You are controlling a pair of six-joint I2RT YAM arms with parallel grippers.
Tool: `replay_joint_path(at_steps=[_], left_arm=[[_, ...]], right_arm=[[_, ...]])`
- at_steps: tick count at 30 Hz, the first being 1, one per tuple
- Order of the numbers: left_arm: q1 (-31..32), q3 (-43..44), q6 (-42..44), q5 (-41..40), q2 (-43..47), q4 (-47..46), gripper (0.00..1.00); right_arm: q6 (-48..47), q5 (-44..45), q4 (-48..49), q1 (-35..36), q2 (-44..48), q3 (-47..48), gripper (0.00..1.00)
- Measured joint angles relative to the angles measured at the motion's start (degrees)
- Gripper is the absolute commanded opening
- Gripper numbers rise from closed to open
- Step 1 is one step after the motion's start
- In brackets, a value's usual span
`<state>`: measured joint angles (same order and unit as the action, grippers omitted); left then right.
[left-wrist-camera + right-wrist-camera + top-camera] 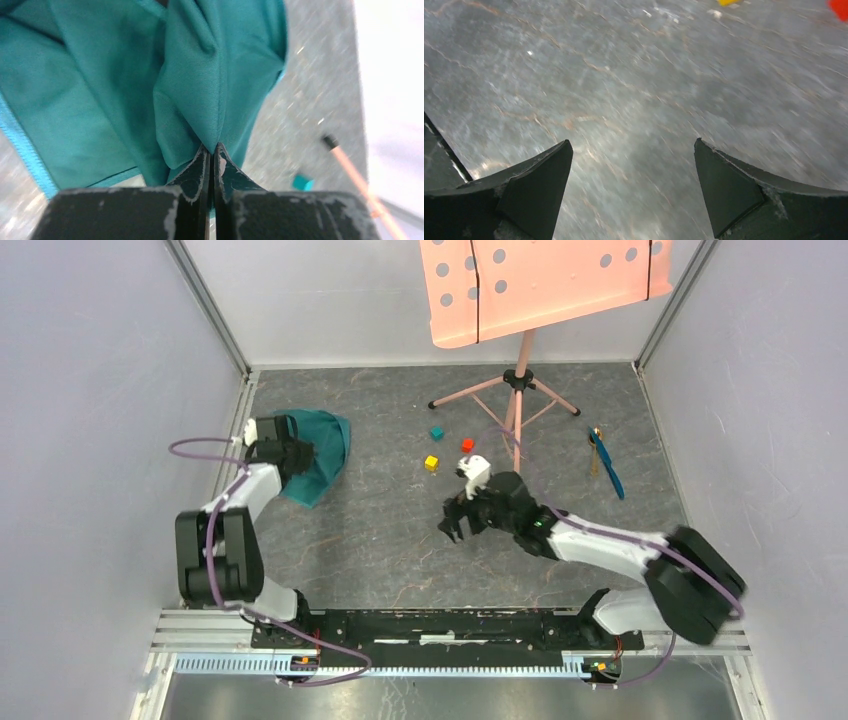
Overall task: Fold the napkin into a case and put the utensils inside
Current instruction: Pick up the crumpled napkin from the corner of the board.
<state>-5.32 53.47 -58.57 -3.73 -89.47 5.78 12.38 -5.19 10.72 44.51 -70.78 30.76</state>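
Left hand (212,148) pinches the napkin (100,75), right hand (632,142) spread wide over the table (624,65).

The napkin (322,455) was teal-green cloth with a lighter stitched hem, bunched in loose folds at the far left of the table (400,530). One raised fold of it was pinched between the closed jaws of the left gripper (212,150). The utensils lay well apart from it at the far right. The thin blue one (608,472) lay slanted, and the golden-brown one (594,450) lay just beside it, their far ends meeting.
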Motion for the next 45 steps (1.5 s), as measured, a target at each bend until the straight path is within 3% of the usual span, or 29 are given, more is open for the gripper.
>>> replay_joint_path(at_steps=[6, 14, 25, 28, 34, 41, 43, 45], left_arm=[[1.9, -14.6, 1.2, -1.7, 15.0, 9.5, 0.02], [1.8, -18.1, 3.1, -6.1, 32.3, 21.0, 0.02], [2.5, -15.1, 8.9, 0.9, 33.4, 28.5, 0.02], [7.5, -14.7, 9.2, 0.7, 32.2, 29.0, 0.02], [27.3, -14.5, 7.5, -2.8, 28.7, 29.7, 0.02], [42.5, -16.9, 3.5, -5.1, 26.8, 24.0, 0.03], [47.5, -16.9, 3.3, -4.3, 23.3, 20.9, 0.16], [51.1, -16.1, 3.5, -3.0, 19.1, 18.6, 0.45]], right_arm=[[7.8, -0.2, 8.3, 2.7, -20.6, 13.8, 0.98], [18.1, 4.0, 17.8, 3.3, -37.5, 25.6, 0.98], [21.1, 10.8, 22.8, 0.1, -45.4, 27.7, 0.98], [20.0, 12.3, 22.9, -1.4, -46.5, 29.2, 0.98], [12.0, 16.0, 19.0, -3.6, -49.3, 35.1, 0.98], [4.2, 13.7, 8.2, -3.3, -44.6, 35.7, 0.98], [3.0, 11.5, 5.0, -3.0, -40.8, 35.0, 0.98], [2.3, 9.8, 3.3, -2.9, -36.9, 33.9, 0.98]])
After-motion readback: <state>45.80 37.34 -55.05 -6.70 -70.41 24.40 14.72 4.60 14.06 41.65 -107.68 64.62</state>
